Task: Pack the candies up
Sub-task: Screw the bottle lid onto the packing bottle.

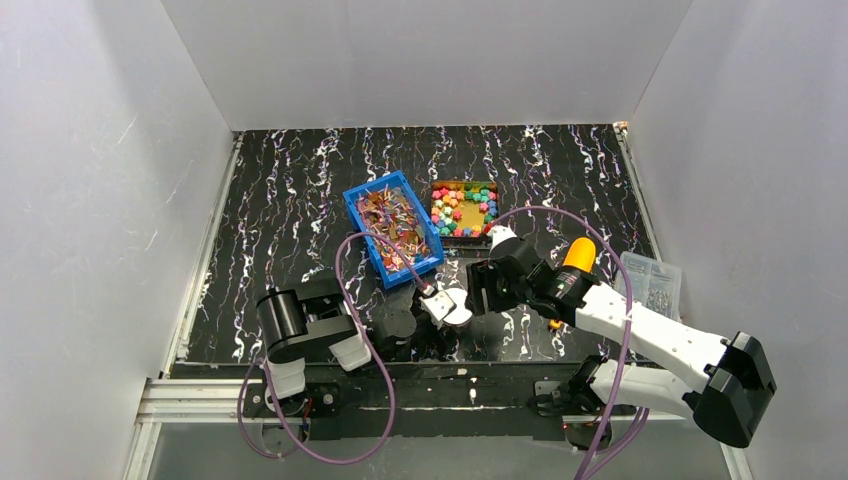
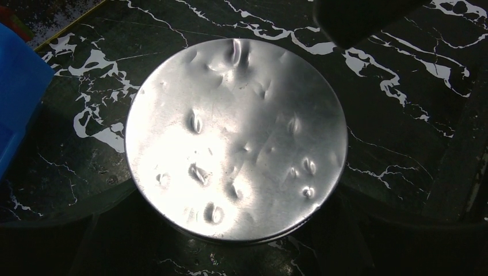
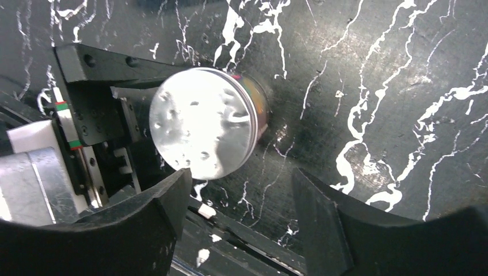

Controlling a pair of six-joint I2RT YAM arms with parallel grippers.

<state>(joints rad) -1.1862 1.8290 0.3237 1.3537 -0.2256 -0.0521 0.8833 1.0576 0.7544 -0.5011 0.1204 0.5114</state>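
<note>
The candies [image 1: 443, 212] fill a gold tray [image 1: 464, 184] at upper centre of the desk [image 1: 560, 170], beside a blue bin [image 1: 352, 200]. Lower down, the left hand [image 1: 432, 318] grips a dented round tin [image 2: 236, 138] (silver, shiny); the right hand [image 3: 241, 178] is spread open beside it.

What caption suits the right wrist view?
Open right tool poised beside a dented silver tin held in the left tool, against the black marbled table.
</note>
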